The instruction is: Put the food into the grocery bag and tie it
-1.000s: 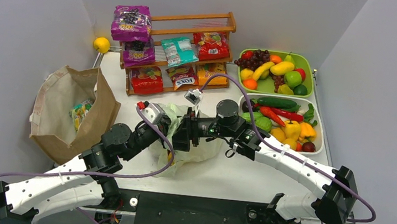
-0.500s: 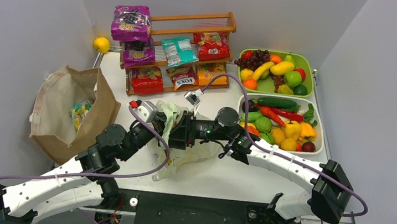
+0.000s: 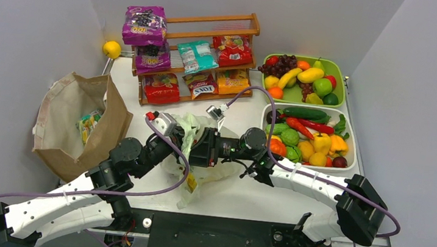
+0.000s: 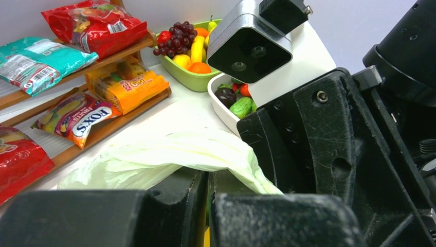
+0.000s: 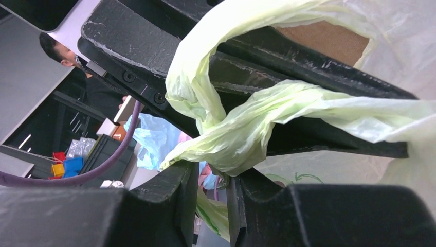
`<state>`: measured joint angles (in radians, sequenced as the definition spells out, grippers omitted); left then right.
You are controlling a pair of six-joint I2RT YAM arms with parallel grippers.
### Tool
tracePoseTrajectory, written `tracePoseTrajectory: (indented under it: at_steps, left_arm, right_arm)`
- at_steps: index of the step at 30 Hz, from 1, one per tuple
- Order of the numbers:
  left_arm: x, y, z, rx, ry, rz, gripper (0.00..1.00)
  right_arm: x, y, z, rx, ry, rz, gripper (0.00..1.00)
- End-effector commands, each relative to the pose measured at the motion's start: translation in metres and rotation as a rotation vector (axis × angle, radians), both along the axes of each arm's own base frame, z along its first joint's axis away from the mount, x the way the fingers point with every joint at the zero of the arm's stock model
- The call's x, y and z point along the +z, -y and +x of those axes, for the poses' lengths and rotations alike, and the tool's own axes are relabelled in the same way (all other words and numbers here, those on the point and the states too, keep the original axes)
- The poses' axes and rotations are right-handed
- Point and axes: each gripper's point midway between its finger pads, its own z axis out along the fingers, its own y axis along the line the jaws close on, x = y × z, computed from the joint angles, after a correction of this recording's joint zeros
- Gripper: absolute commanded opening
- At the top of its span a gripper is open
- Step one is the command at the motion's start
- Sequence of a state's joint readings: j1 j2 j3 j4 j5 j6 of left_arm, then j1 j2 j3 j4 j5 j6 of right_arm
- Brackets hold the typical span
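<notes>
You are in the tying stage. The thin, translucent pale green plastic grocery bag (image 3: 221, 173) lies crumpled in the middle of the top view, just left of the white tray of toy vegetables (image 3: 346, 164), with both arms meeting over it.

Your left gripper (image 4: 210, 190) is pinched flat, and a fold of the bag's film runs in between its fingers. Your right gripper (image 5: 212, 190) stands at a narrow gap, with a twisted strand of the bag dipping between its tips. In the right wrist view two strands cross in a loose tangle. It reads as a half-formed knot, not yet drawn tight.

What is inside the bag you can hardly tell: only a bit of yellow shows at its lower edge. Plenty of food sits outside it:
- crinkly snack packets (image 3: 200, 83) on the wooden rack (image 3: 214, 20) at upper centre
- toy fruit (image 3: 324, 85) in the green tray (image 3: 343, 68) at upper right

Still, the packing looks done, and cinching the knot is what remains.
</notes>
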<state>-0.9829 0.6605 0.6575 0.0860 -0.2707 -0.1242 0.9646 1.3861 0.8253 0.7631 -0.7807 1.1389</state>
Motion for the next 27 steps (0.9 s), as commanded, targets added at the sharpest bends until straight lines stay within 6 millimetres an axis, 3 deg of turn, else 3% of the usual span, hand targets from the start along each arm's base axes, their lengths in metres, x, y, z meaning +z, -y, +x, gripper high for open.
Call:
tracePoseTrajectory:
  at_steps: [1, 5, 7, 10, 13, 22, 27]
  left_arm:
    - [0.004, 0.008, -0.010, -0.058, -0.002, -0.028, 0.00]
    - [0.004, 0.008, -0.010, -0.058, -0.001, -0.027, 0.00]
    - [0.004, 0.008, -0.010, -0.061, 0.000, -0.026, 0.00]
    - [0.003, 0.009, -0.011, -0.069, 0.001, -0.024, 0.00]
    - [0.000, 0.011, -0.012, -0.079, -0.001, -0.022, 0.00]
    - [-0.003, 0.014, -0.013, -0.092, -0.009, -0.025, 0.00]
    - [-0.003, 0.015, -0.011, -0.090, -0.012, -0.024, 0.00]
  right_arm:
    - [0.033, 0.009, 0.018, -0.098, 0.086, 0.119, 0.19]
    - [0.021, 0.011, 0.015, -0.083, 0.078, 0.093, 0.22]
    - [0.017, 0.013, 0.017, -0.092, 0.070, 0.089, 0.31]
    - [0.022, 0.016, 0.020, -0.105, 0.060, 0.116, 0.38]
    - [0.024, 0.020, 0.025, -0.110, 0.033, 0.140, 0.40]
    - [0.030, 0.019, 0.033, -0.115, 0.015, 0.169, 0.32]
    - [0.021, 0.015, 0.033, -0.131, 0.036, 0.111, 0.21]
